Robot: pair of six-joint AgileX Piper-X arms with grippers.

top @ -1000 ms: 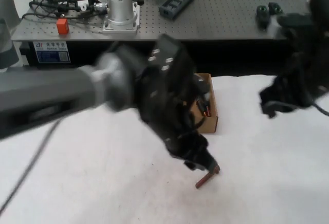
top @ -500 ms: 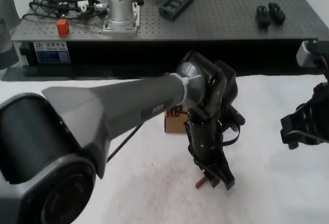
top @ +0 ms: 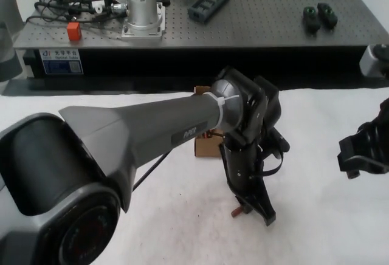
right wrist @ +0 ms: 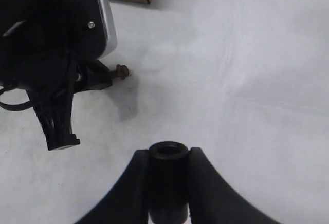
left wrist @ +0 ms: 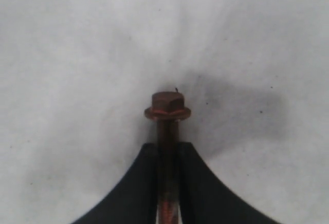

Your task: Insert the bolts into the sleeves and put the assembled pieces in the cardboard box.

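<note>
White cloth (top: 316, 234) covers the tabletop, and beyond its far edge stands a perforated metal plate (top: 261, 16). Near the middle of the tabletop the left end effector (top: 254, 209) points down at the cloth. Its fingers pinch a rusty bolt (left wrist: 167, 106) by the shank, and the hex head sticks out past the fingertips. The bolt sits low over the cloth, possibly touching it, though the views do not settle that. Just behind the left arm, toward the far edge, sits the cardboard box (top: 203, 146), partly hidden by the wrist. Near the right edge of the tabletop the right end effector (top: 360, 158) hangs above the cloth. Its fingers are clamped on a black sleeve (right wrist: 168, 154), whose open bore shows just past the fingertips. Bolt and sleeve are well apart.
</note>
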